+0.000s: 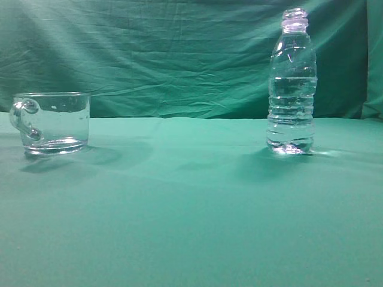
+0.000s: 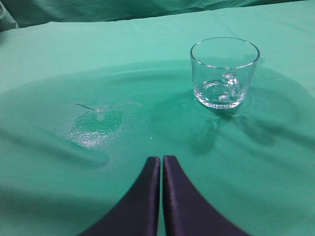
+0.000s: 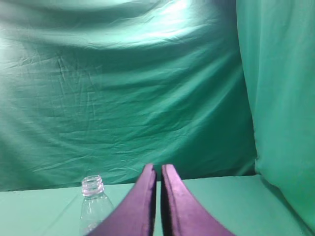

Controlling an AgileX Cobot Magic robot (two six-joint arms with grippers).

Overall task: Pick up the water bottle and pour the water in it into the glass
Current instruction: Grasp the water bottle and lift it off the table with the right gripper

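Bottle point(image 3: 93, 206) left of right claw point(image 3: 158, 169) — apart.

A green cloth point(image 1: 191, 227) covers the counter, lying in soft ripples with a shiny damp-looking patch point(image 2: 96, 125) on it. Behind hangs a creased green backdrop point(image 1: 149, 54), lit brightest at its upper left, and another green drape point(image 3: 280, 98) closes the right side.
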